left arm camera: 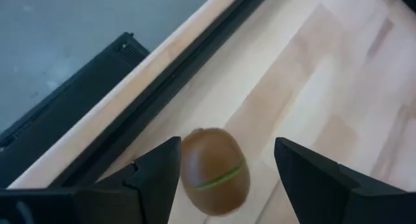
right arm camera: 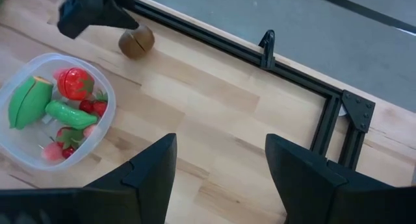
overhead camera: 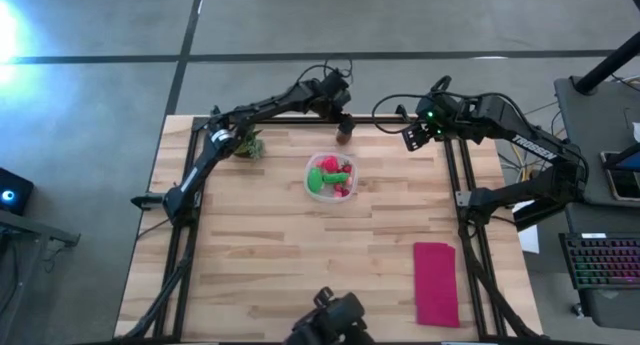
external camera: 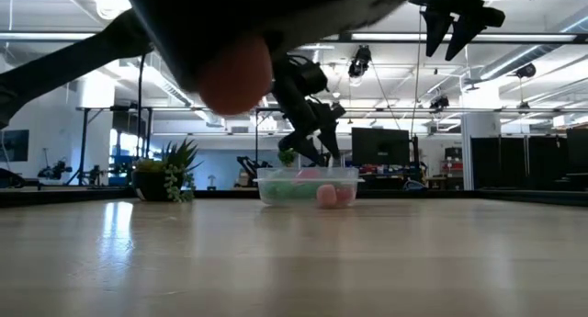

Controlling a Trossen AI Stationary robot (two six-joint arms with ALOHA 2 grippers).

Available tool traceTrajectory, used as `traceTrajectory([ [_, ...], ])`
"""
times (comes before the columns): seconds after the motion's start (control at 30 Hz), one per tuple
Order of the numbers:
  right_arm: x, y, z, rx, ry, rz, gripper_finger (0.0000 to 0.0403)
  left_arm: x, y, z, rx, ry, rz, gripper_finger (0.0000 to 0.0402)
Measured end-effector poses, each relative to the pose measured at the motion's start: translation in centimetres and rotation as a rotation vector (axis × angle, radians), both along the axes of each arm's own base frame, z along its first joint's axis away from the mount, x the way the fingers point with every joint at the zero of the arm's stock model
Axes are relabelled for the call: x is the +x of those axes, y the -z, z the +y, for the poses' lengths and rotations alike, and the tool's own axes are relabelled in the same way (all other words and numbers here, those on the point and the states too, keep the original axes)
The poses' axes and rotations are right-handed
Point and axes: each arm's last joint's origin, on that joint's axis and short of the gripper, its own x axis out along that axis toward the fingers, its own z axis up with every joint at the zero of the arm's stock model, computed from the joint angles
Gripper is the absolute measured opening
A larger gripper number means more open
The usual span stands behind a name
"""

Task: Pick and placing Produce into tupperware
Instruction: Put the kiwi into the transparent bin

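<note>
The clear tupperware (overhead camera: 309, 177) stands mid-table, toward the far side. Inside it lie two green produce pieces (right arm camera: 29, 102) and small red ones (right arm camera: 75, 82). A brown produce piece (right arm camera: 136, 42) lies on the table by the far edge, beyond the tupperware. My left gripper (left arm camera: 224, 152) hangs open just above the brown piece (left arm camera: 214, 172), a finger on either side of it in the left wrist view, and I see no touch. My right gripper (overhead camera: 412, 135) hovers open, high over the far right of the table, with nothing between its fingers (right arm camera: 156, 165).
A small potted plant (overhead camera: 250, 145) stands at the far left, near the left arm. A magenta cloth (overhead camera: 437, 283) lies flat at the near right. A black frame rail (right arm camera: 214, 39) runs along the far edge, just behind the brown piece.
</note>
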Motion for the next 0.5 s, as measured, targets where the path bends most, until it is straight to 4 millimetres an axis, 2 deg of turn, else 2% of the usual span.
traceTrajectory([
  [0.3,0.0,0.0,0.0,-0.001,0.0,0.0,0.0228,0.7,3.2,0.0,-0.149,-0.082,0.014,0.0233],
  [0.5,0.0,0.0,0.0,0.0,0.0,0.0,0.0228,0.7,3.4,0.0,-0.161,-0.094,0.012,0.0233],
])
